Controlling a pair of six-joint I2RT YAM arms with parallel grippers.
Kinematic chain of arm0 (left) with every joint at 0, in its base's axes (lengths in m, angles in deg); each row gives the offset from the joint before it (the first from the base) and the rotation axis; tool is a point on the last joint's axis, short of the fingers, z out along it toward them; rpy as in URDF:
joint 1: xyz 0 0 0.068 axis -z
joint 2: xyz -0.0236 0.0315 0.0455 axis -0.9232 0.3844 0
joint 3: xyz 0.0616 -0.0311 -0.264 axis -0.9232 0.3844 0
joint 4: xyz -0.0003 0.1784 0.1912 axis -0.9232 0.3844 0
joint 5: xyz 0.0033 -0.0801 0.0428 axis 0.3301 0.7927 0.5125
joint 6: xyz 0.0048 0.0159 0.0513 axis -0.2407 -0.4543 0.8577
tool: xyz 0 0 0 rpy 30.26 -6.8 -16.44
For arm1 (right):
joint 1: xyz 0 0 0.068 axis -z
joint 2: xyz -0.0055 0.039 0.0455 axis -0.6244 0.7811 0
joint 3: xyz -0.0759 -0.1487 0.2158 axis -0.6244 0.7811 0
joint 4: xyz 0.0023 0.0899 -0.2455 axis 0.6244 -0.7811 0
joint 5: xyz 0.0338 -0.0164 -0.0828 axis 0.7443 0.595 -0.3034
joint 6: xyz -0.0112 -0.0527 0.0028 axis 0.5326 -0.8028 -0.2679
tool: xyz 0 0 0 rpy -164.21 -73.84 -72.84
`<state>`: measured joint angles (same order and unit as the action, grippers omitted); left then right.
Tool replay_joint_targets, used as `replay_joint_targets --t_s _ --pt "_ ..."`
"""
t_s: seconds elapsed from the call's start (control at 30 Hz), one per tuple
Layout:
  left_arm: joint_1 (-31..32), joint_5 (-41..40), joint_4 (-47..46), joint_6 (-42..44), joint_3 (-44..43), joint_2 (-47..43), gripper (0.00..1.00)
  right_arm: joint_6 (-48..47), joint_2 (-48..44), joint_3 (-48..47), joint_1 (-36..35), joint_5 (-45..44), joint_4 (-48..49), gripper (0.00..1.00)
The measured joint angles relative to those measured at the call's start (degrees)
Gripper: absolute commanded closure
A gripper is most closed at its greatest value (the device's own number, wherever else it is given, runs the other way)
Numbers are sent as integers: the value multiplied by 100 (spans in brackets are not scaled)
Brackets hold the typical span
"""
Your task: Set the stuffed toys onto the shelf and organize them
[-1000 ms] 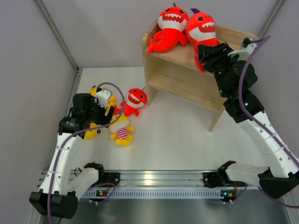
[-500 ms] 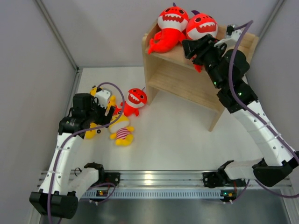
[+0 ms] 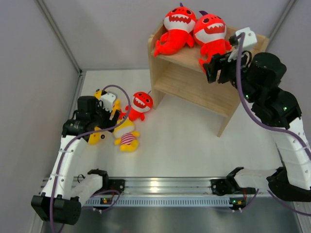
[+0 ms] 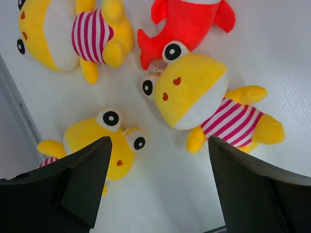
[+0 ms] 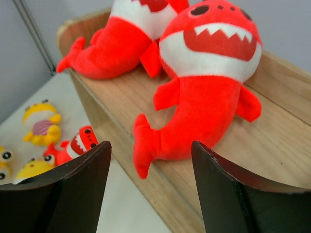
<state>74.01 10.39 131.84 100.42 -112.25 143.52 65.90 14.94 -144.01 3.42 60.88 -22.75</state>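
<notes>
I see red-orange sharks [image 5: 204, 87] with white toothy mouths on the pale wood shelf [image 5: 272, 141], and yellow toys [image 4: 194, 92] in red-and-white striped shirts on the white table [image 4: 272, 58].

Overhead camera sees all; wrist cameras closely face yellow toys [image 4: 192, 92] and shelf [image 5: 282, 145].

White table [image 3: 194, 145] carried the wooden shelf [image 3: 192, 90] at far right. Near left lay one red shark [image 3: 140, 104] and three yellow striped-shirt toys [image 4: 194, 94], clustered close together.
</notes>
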Motion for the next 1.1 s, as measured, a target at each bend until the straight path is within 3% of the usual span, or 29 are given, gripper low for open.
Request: replay_joint_targets --t_s 0.37,0.47,0.63,0.93,1.1 --pt "0 -2 4 2 0 -52 13 -278 374 446 -105 -90 -184 48" --pt "0 0 7 2 0 -59 13 -199 367 448 -105 -164 -136 80" --pt "0 0 7 4 0 -63 13 94 387 483 -105 -232 92 99" --pt "0 0 7 7 0 -90 13 745 350 1021 -149 -212 1036 100" --pt "0 0 9 24 0 -90 13 1093 247 1510 -175 -216 1805 87"
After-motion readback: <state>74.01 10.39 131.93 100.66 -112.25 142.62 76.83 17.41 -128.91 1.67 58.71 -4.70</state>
